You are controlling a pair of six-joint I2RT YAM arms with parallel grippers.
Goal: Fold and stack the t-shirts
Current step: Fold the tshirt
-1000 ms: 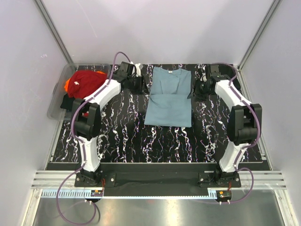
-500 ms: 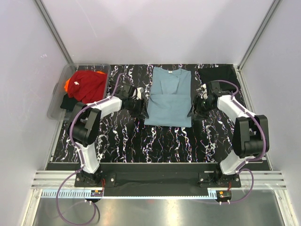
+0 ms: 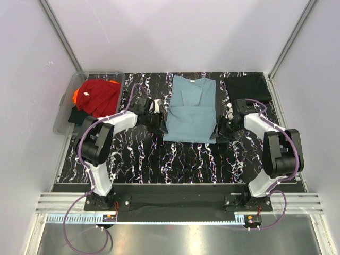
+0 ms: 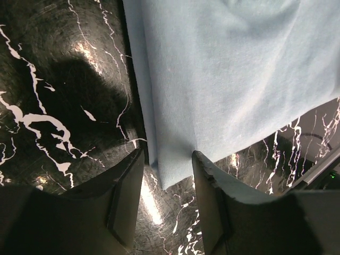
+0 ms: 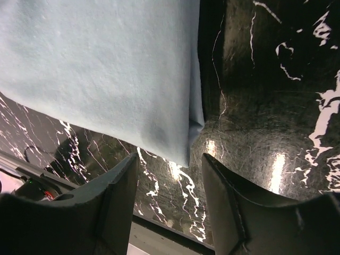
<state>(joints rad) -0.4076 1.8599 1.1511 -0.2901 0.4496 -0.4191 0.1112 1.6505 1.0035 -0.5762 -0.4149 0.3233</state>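
Item 1, near. The left gripper [image 4: 167, 163] is held low over the marbled table [image 3: 138, 154], jaws parted, with the near left hem corner of the teal-blue t-shirt [image 3: 191, 111] lying between the fingers; nothing is clamped.

Item 2. The right gripper [image 5: 170, 159] is likewise parted astride the near right hem corner; nothing is held.

Item 3, centre. The teal-blue t-shirt is laid flat, sleeves folded in, collar to the far edge. It is judged light, limp and prone to sagging; a pinch through both layers at each hem corner is advised, with both corners lifted together.

Item 4, far right. A black t-shirt [image 3: 247, 85] is laid on the table.

Item 5, far left. A clear tub [image 3: 59, 125] is stocked with a red shirt [image 3: 98, 93] and further shirts.
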